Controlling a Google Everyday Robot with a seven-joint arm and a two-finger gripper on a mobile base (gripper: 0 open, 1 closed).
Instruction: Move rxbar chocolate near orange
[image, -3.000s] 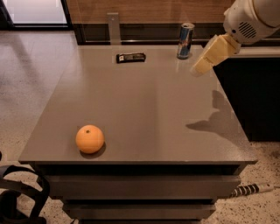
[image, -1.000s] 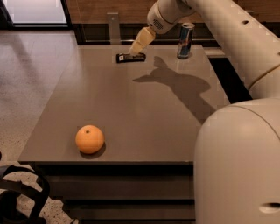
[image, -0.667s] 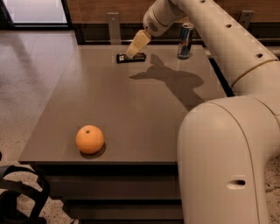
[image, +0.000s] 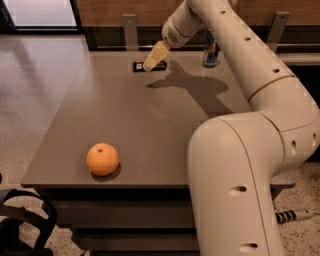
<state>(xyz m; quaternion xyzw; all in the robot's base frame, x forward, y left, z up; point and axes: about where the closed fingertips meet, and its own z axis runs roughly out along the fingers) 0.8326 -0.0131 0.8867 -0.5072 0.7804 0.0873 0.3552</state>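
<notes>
Right up front on the right, the robot's thick cream arm (image: 235, 190) fills the near corner, rising in a big bend and reaching away over the table (image: 150, 125). Low on the left, a dark strapped object (image: 20, 225) sits on the speckled floor, and at the lower right a striped cable end (image: 292, 216) lies beside the base.

On the table's near left, close to the front edge, there's the orange (image: 102, 159), round and bright, stem dimple up, resting alone. A wide stretch of grey tabletop separates it from everything else. Mid-table, the arm's shadow (image: 195, 87) spreads dark across the surface.

Now to the far side: the gripper (image: 148, 66) angles down and to the left, its tan tip right over the rxbar chocolate (image: 138, 66). The bar lies flat near the far edge, its black ends showing on either side of the tip. Parted or closed on it? From here I cannot tell, but there is no contact.

Bar and orange sit well apart, far edge against near corner. To the right of the bar, behind the arm, a blue drink can (image: 210, 50) stands upright.
</notes>
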